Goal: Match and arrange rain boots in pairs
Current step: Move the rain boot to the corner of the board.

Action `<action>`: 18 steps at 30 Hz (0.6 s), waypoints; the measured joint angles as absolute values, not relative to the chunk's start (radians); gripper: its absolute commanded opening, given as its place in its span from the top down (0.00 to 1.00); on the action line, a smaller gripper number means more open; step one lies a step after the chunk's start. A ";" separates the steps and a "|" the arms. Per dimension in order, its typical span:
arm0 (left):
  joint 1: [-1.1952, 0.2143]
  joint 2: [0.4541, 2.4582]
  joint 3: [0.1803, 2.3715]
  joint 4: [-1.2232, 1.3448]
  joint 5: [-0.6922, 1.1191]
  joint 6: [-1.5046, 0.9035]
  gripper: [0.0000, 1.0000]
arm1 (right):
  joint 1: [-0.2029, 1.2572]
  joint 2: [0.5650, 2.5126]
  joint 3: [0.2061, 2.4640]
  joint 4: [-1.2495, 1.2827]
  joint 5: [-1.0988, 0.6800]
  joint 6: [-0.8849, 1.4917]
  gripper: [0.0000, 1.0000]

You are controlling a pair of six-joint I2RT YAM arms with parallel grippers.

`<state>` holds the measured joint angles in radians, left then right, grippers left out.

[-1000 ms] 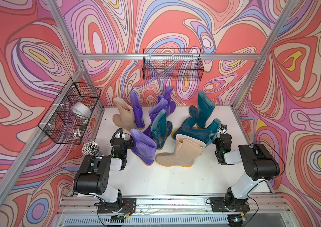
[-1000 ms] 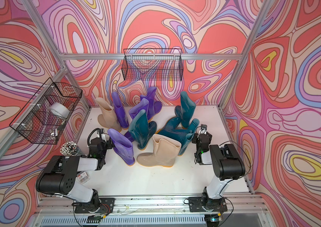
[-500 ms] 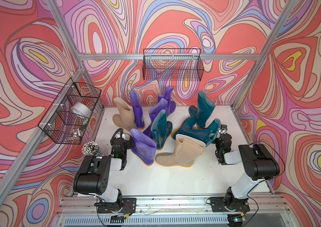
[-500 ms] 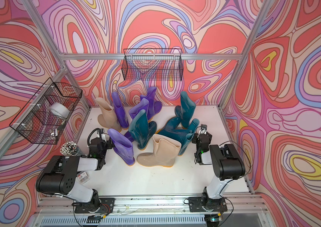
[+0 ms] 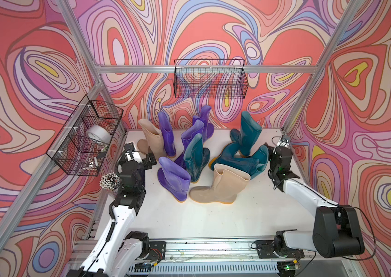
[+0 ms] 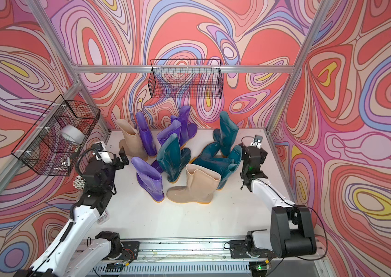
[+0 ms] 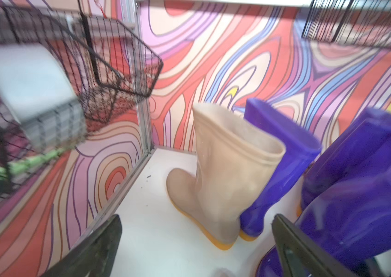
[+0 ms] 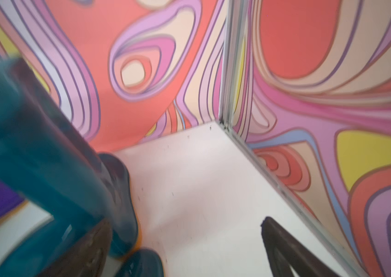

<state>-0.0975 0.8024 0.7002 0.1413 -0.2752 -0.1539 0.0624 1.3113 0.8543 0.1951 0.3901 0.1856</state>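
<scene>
while left hand [image 5: 140, 153] gapes, boots [image 5: 195, 158] huddle.

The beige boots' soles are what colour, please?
Yellow-orange; a sole shows best in the left wrist view.

We can't separate the lying dark teal glossy rubber boots [image 5: 229, 158]; the near beige rubber boot [image 5: 228, 185] hides part of them. In the right wrist view, the teal boot shaft [image 8: 33, 156] is blurred and cut off by the edge. Small items in the black wire side basket [image 5: 65, 153] are too tiny to name.

Back-wall wire basket [image 5: 210, 81], side-wall wire basket [image 5: 74, 163] with white tape roll [image 5: 98, 135], white tabletop [image 5: 213, 220]
</scene>
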 measured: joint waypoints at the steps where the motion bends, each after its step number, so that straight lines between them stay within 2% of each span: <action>1: -0.097 0.770 0.746 0.074 -0.277 -0.182 0.00 | 0.062 1.303 0.920 0.111 0.380 0.204 0.02; 6: -0.097 0.659 0.939 -0.190 -0.277 -0.343 0.00 | 0.063 1.235 1.069 -0.187 0.268 0.354 0.03; 10: -0.097 0.548 0.928 -0.243 -0.273 -0.424 0.00 | 0.063 1.128 1.080 -0.320 0.123 0.456 0.33; 12: -0.097 0.533 0.921 -0.262 -0.273 -0.445 0.00 | 0.065 1.117 1.138 -0.385 0.052 0.485 0.40; 14: -0.097 0.547 0.932 -0.289 -0.270 -0.458 0.00 | 0.067 1.134 1.221 -0.446 -0.002 0.505 0.41; 18: -0.097 0.688 1.073 -0.396 -0.201 -0.465 0.10 | 0.116 1.184 1.408 -0.605 -0.011 0.501 0.36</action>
<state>-0.0975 0.6876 1.0733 -0.3958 -0.2012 -0.4652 0.1158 1.1839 1.4082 -0.6052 -0.0109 0.5011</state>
